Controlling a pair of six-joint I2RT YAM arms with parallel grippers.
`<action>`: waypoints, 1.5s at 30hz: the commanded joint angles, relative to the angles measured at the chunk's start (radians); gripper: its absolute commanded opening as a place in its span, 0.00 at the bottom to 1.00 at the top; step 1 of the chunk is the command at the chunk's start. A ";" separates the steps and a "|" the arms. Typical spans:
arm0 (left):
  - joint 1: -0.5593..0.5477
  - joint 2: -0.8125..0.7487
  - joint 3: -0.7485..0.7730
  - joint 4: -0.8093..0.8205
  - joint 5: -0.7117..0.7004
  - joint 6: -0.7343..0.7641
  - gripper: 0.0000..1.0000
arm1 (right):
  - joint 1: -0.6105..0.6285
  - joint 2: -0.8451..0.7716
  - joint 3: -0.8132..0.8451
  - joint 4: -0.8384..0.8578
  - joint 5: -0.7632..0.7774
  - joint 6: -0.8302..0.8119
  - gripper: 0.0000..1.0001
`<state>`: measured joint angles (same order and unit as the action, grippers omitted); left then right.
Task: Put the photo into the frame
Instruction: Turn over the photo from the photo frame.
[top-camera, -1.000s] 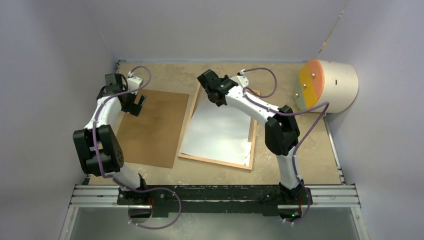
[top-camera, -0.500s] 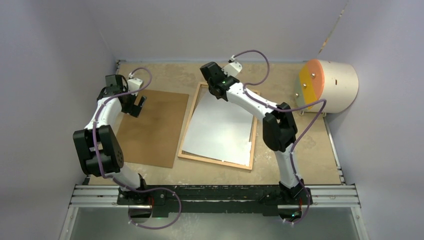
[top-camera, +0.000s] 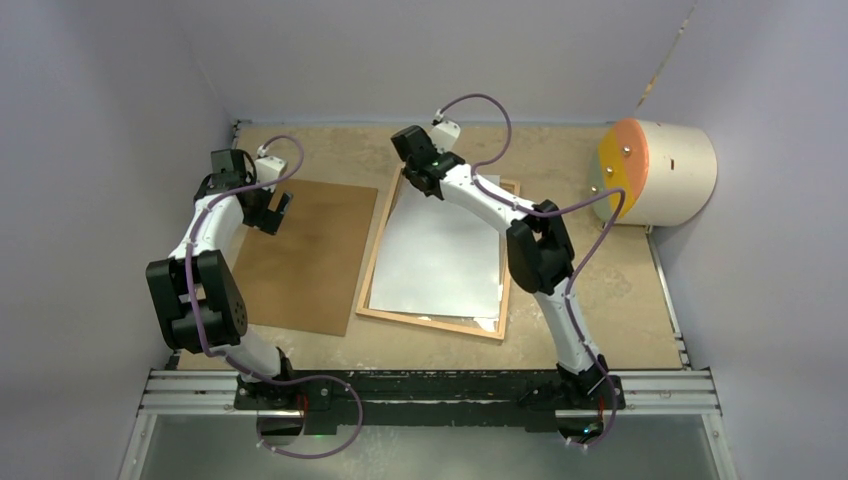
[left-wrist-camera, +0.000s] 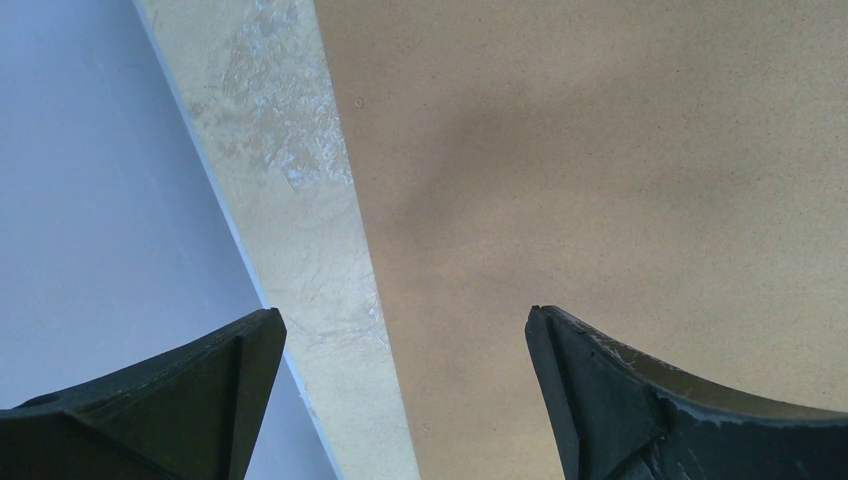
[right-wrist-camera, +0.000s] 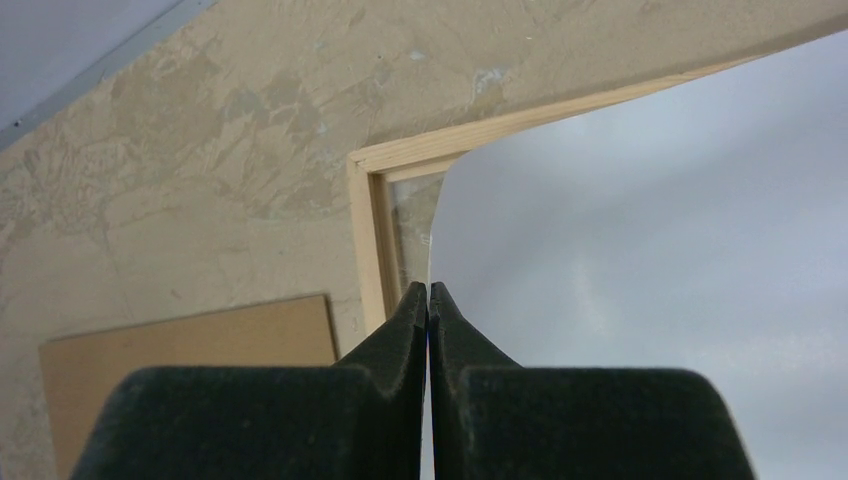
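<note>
the right arm reaches far forward and leans across to its left, elbow raised over the frame's (top-camera: 437, 322) right-hand strip, forearm running on to the far left corner. there the right gripper (right-wrist-camera: 428, 290) is pinched tight on the edge of the photo (right-wrist-camera: 650, 230), no gap between its fingers. the sheet spreads away to the gripper's right and back toward the arm's base, its upward face plain white, reaching over the far wooden strip, with its corner ahead of the fingertips curling up off the pane. the frame's corner joint sits just ahead and left of the fingertips. the brown backing board (right-wrist-camera: 190, 350) lies further left on the bench (right-wrist-camera: 200, 150).

the left arm is folded, elbow bent low near its base, forearm rising forward and wrist tipped down. the left gripper (left-wrist-camera: 405, 320) is spread wide and holds nothing, hanging over the board's left edge: board under its right finger, a strip of bare bench under the gap.
</note>
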<state>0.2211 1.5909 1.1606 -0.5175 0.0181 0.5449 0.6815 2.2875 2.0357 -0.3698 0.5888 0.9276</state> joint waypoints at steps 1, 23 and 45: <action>-0.006 -0.025 0.002 0.017 0.007 0.018 1.00 | 0.005 -0.096 -0.049 -0.100 0.108 0.097 0.00; -0.006 -0.036 -0.003 0.013 0.000 0.034 1.00 | 0.007 -0.096 -0.043 -0.177 0.136 0.266 0.25; 0.023 0.007 0.026 0.021 -0.045 0.051 1.00 | 0.024 -0.169 -0.190 0.272 -0.199 0.006 0.99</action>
<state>0.2218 1.5913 1.1473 -0.5182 0.0097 0.5709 0.6865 2.1952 1.8847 -0.2794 0.5320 1.0397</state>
